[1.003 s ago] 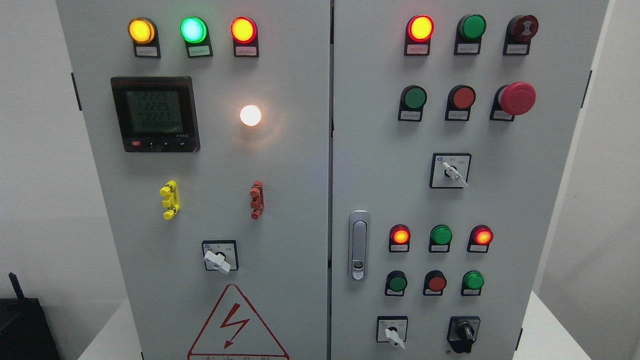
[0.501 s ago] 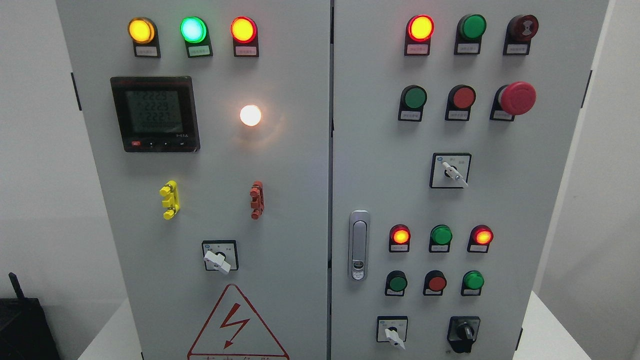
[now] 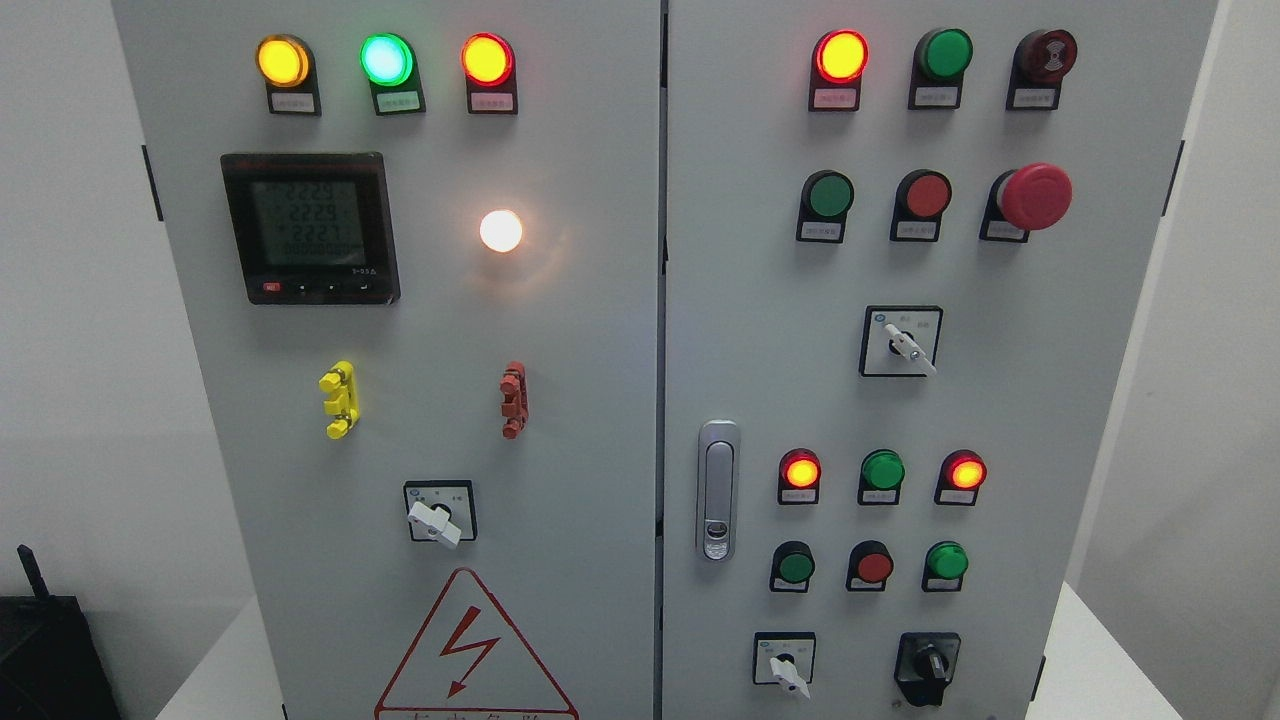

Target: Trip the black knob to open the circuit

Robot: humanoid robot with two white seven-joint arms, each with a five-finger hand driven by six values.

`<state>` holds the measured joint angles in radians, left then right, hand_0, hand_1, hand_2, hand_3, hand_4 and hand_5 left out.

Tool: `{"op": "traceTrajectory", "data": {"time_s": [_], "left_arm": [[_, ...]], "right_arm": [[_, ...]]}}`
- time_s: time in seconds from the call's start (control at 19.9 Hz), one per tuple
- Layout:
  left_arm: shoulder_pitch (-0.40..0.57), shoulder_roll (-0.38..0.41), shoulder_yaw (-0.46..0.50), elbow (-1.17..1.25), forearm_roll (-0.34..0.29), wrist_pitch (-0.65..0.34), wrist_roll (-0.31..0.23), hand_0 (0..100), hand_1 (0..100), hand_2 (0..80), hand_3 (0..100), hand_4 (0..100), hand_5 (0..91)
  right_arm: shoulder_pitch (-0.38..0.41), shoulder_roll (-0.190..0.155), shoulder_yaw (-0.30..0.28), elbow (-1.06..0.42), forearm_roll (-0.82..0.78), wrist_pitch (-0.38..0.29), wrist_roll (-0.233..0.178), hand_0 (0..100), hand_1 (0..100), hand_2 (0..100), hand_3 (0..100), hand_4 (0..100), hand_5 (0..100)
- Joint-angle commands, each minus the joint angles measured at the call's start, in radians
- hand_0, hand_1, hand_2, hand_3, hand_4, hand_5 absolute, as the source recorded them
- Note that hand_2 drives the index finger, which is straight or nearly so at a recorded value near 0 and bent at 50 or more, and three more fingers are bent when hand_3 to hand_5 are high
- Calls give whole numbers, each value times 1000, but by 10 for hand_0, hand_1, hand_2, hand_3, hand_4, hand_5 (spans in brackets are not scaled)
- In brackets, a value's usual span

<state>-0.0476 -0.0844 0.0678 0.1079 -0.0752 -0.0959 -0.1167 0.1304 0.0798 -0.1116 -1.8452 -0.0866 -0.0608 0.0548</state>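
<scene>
Right, target: I have the black knob (image 3: pixel 927 664) at the lower right of the right cabinet door (image 3: pixel 760 300), its handle pointing roughly straight up.
Hands: neither of my hands shows from the head camera, so I cannot tell whether the fingers are spread or curled.
Progress: I judge the trip not yet begun; nothing is near the knob.
Neighbour risk: the white selector (image 3: pixel 787 669) sits just left of the black knob on the same row, and a reach that drifts left could turn that one instead.
Above it: the lower right green button (image 3: pixel 946 561) stands directly over the knob and the lower red button above and to its left; a hand coming down from above could brush them.
Bigger hazard: the red mushroom stop (image 3: pixel 1034 196) is well apart, high on the door, so I count it a small risk.
Framing risk: the knob lies close to the bottom edge of the view, so my arm may cover it as it comes in, and I would lose sight of the grip.
Turn risk: the handle looks small and smooth; fingers may slip off before it clicks over.
</scene>
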Motion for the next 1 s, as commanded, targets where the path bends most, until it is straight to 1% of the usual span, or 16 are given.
{"op": "traceTrajectory", "data": {"time_s": [0.0, 0.25, 0.6, 0.7, 0.95], "left_arm": [[0, 0, 1, -25, 0, -1, 0, 120, 389, 0, 0, 0, 0], [0, 0, 1, -25, 0, -1, 0, 120, 389, 0, 0, 0, 0], [0, 0, 0, -25, 0, -1, 0, 120, 389, 0, 0, 0, 0], [0, 0, 0, -25, 0, 1, 0, 120, 389, 0, 0, 0, 0], [0, 0, 0, -25, 0, -1, 0, 120, 389, 0, 0, 0, 0]], "right_arm": [[-25, 1, 15, -3, 1, 2, 0, 0, 25, 40, 1000, 1000, 971], [-28, 5, 30, -3, 2, 10, 0, 0, 25, 41, 1000, 1000, 973], [-40, 5, 32, 1, 2, 19, 2, 0, 24, 46, 1000, 1000, 974], [-41, 6, 46, 3, 4, 19, 2, 0, 24, 49, 1000, 1000, 974], [-43, 6, 55, 4, 7, 19, 2, 0, 23, 51, 1000, 1000, 975]]}}
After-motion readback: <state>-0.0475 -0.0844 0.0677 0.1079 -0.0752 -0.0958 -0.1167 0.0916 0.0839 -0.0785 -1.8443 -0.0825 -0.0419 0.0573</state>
